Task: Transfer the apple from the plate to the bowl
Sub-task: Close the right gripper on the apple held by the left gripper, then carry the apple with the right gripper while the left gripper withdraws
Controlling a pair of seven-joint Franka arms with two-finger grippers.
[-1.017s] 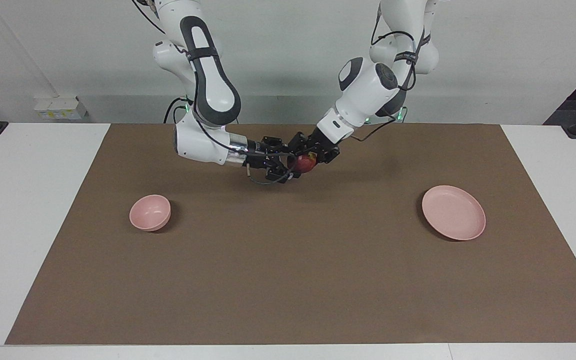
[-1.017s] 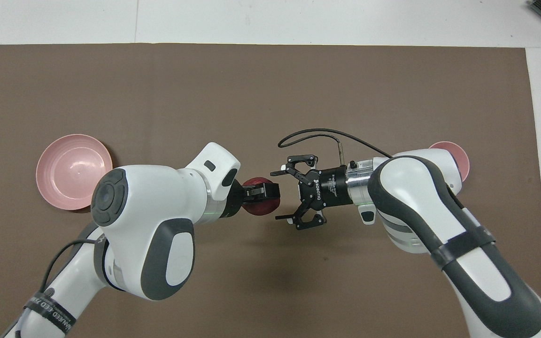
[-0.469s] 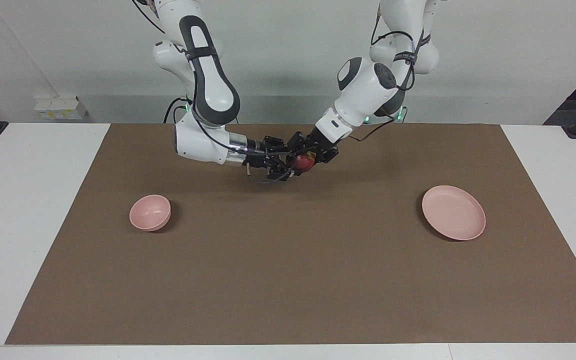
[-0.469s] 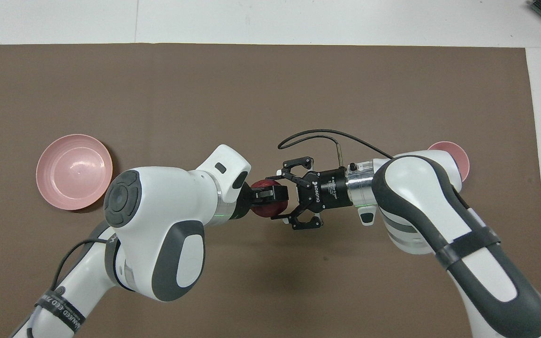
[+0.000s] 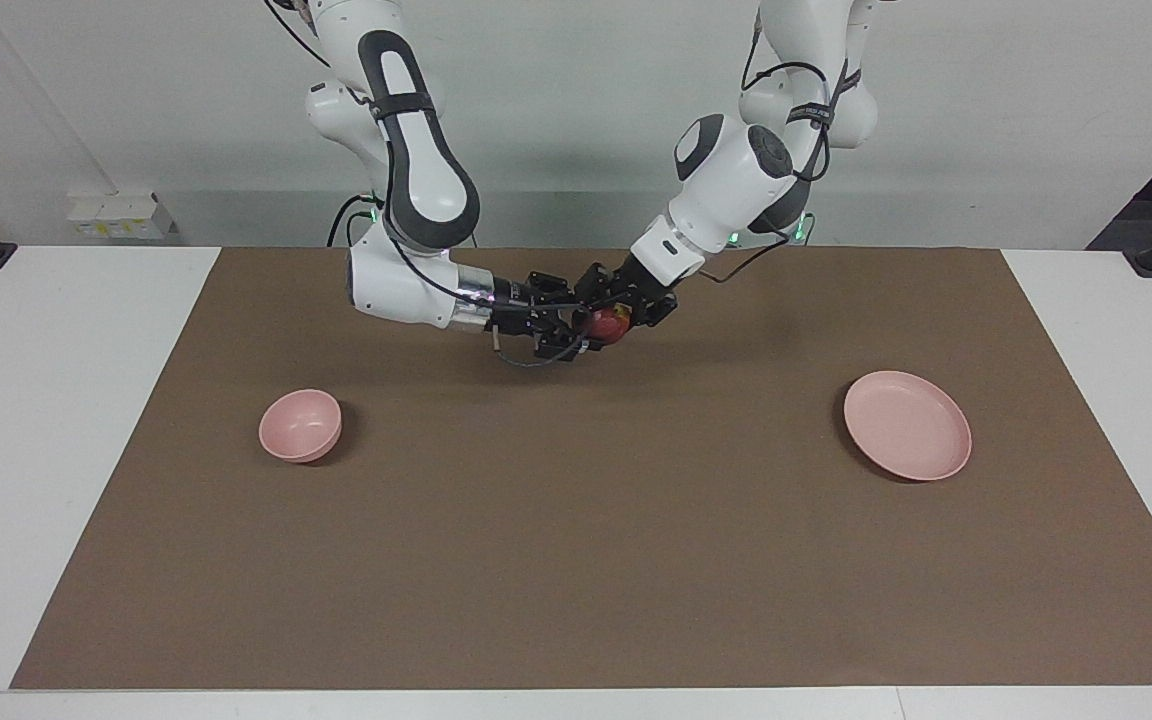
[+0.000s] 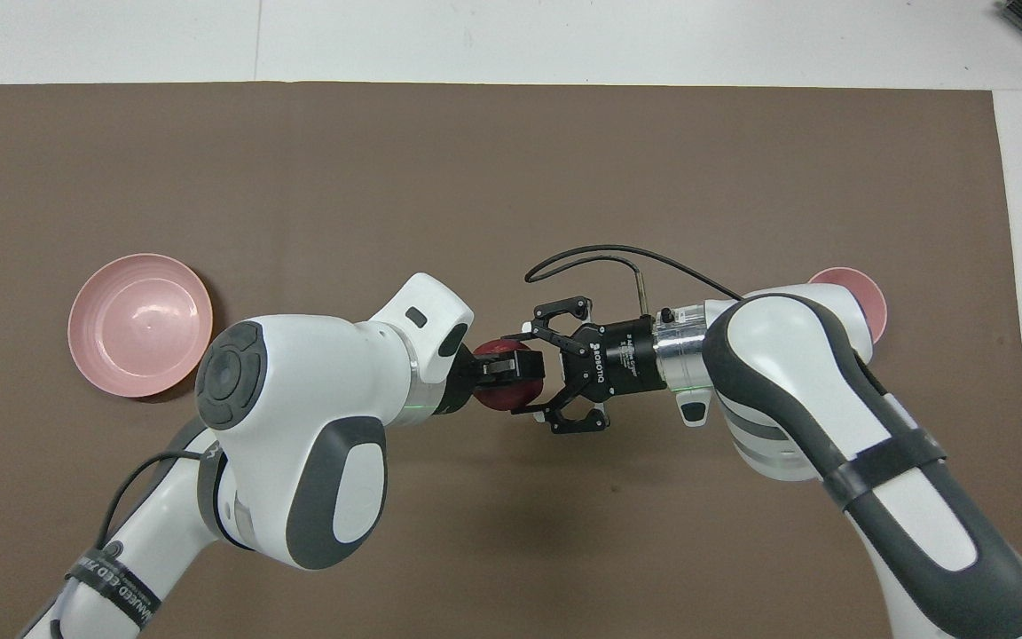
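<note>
The dark red apple (image 5: pixel 611 323) hangs in the air over the middle of the mat, also seen in the overhead view (image 6: pixel 498 397). My left gripper (image 5: pixel 604 322) is shut on it, with one finger across its top in the overhead view (image 6: pixel 507 365). My right gripper (image 5: pixel 586 326) faces it and is shut too, its fingers on either side of the apple (image 6: pixel 524 375). The pink plate (image 5: pixel 906 425) lies bare at the left arm's end (image 6: pixel 140 324). The pink bowl (image 5: pixel 300 425) stands at the right arm's end, mostly hidden under the right arm in the overhead view (image 6: pixel 861 288).
A brown mat (image 5: pixel 576 560) covers the table between white margins. A black cable (image 6: pixel 617 253) loops from the right wrist over the mat. Both forearms meet over the middle of the mat.
The left gripper carried the apple toward the right gripper, whose fingers now hold it too. Both hands stayed at about the same height. Little has changed in the last half second.
</note>
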